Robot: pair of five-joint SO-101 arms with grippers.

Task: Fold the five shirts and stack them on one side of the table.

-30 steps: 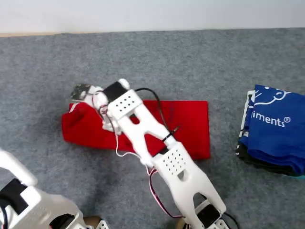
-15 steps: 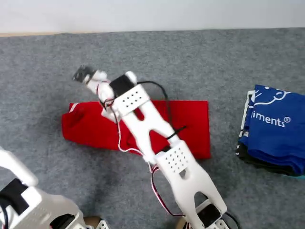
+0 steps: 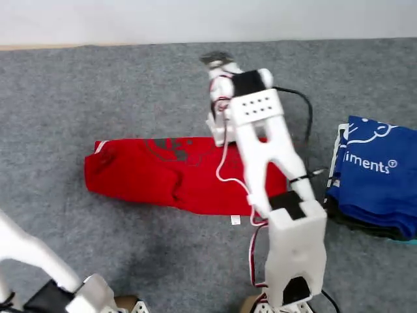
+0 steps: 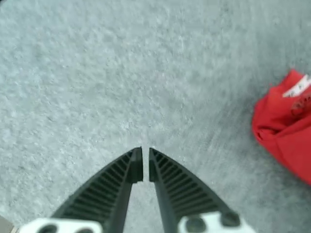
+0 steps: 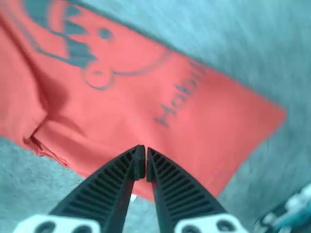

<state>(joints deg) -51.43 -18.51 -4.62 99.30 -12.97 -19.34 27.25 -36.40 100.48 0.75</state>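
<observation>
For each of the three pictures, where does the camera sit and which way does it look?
High view: fixed above the table, looking down at the red shirt and folded stack; the right arm and left arm show.
Left wrist view: on the left wrist, facing the table beside the shirt; the shut left pincer shows.
Right wrist view: on the right wrist, facing the shirt's print; the shut right pincer shows.
Shared: all three show the red shirt.
</observation>
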